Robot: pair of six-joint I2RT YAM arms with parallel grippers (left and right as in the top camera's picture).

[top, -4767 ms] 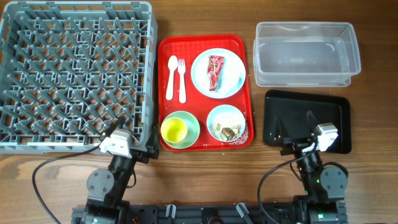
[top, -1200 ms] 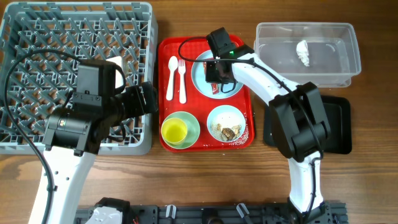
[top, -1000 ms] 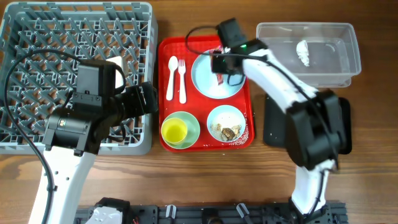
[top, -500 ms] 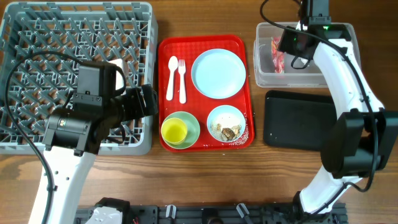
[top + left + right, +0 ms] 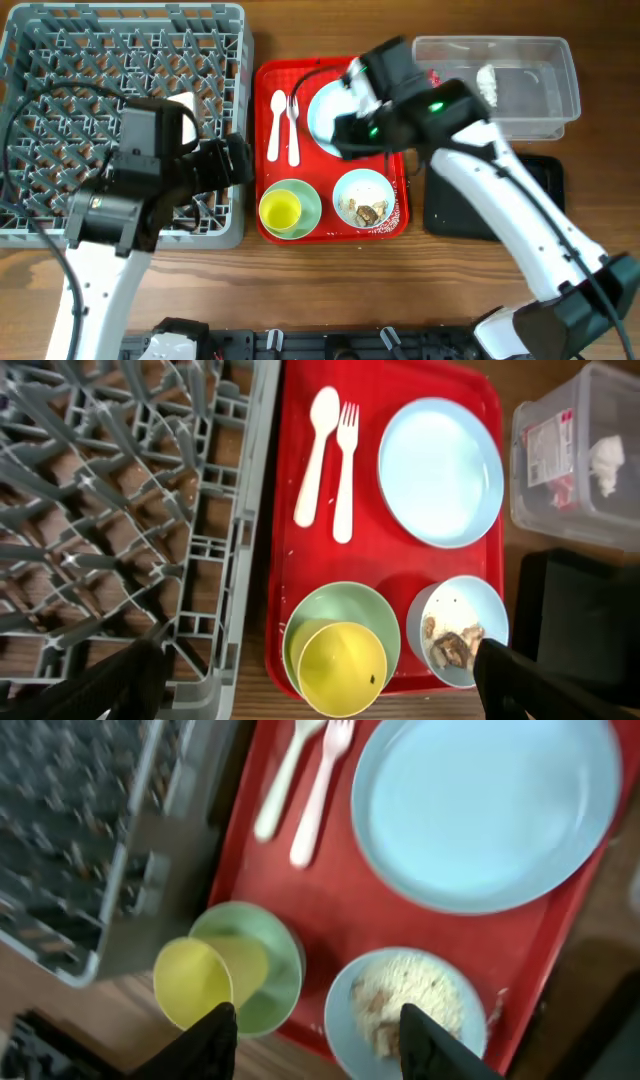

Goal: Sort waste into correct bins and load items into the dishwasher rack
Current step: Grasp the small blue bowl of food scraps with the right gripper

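While the right fingers (image 5: 205, 1042) stand partly apart with nothing between them, they hang above the far half of the red tray (image 5: 330, 910). Nearer on that tray are the green bowl (image 5: 265, 960), with the yellow cup (image 5: 195, 982) sitting in it, and a pale-blue bowl (image 5: 410, 1010) holding the rice-like scraps (image 5: 400, 995). Farther out on the same tray lies the round pale-blue plate (image 5: 490, 810), bare, with the white fork (image 5: 320, 795) and spoon (image 5: 285, 785) side by side just to its left.

The left fingers (image 5: 100, 685) are spread as wide as they go and hold nothing. They hover at the right edge of the grey dishwasher rack (image 5: 120, 510), which stands just beside the red tray's left edge.

To the right of the tray, the clear tub (image 5: 580, 520) holds the red wrapper (image 5: 548, 450) and the white tissue wad (image 5: 607, 465), lying close together. The black tray (image 5: 590, 620) sits on the counter (image 5: 330, 290) directly in front of the tub, partly covered in the overhead view by the right arm, which reaches across from the right.
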